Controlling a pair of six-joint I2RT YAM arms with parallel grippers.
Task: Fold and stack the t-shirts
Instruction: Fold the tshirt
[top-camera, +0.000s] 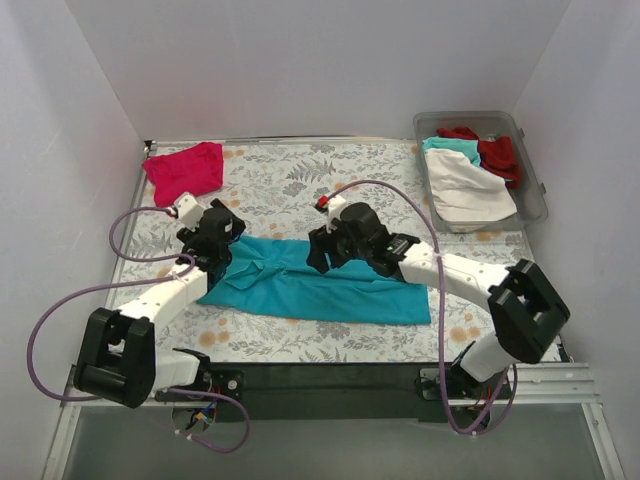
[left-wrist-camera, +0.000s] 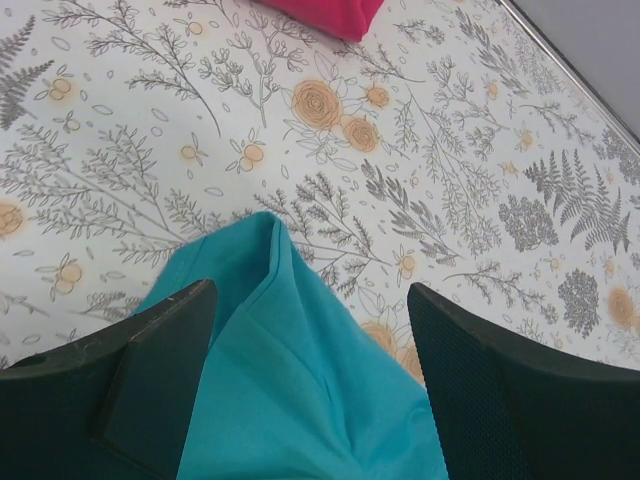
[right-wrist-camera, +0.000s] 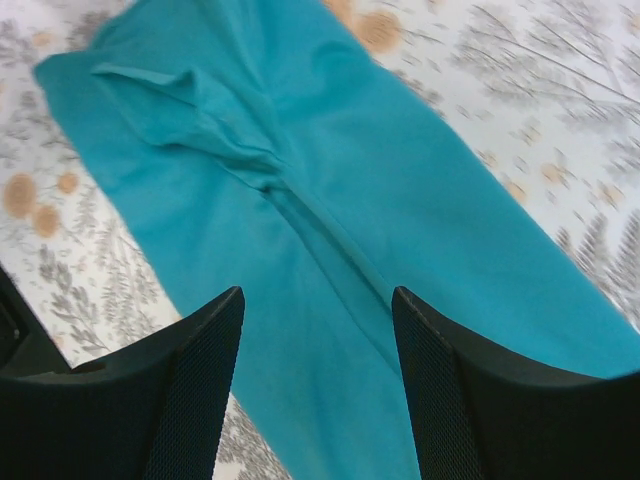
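At the centre of the frame the teal t-shirt (top-camera: 330, 290) lies as a long band on the floral table (top-camera: 300, 180). The left gripper (top-camera: 212, 250) is over its picture-left end and the right gripper (top-camera: 322, 252) over its middle, the left open and the right partly open, both, holding nothing.

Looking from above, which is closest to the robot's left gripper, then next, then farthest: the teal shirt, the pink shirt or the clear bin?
1. Teal shirt: right under the left gripper.
2. Pink shirt: back left corner.
3. Clear bin: far right side.
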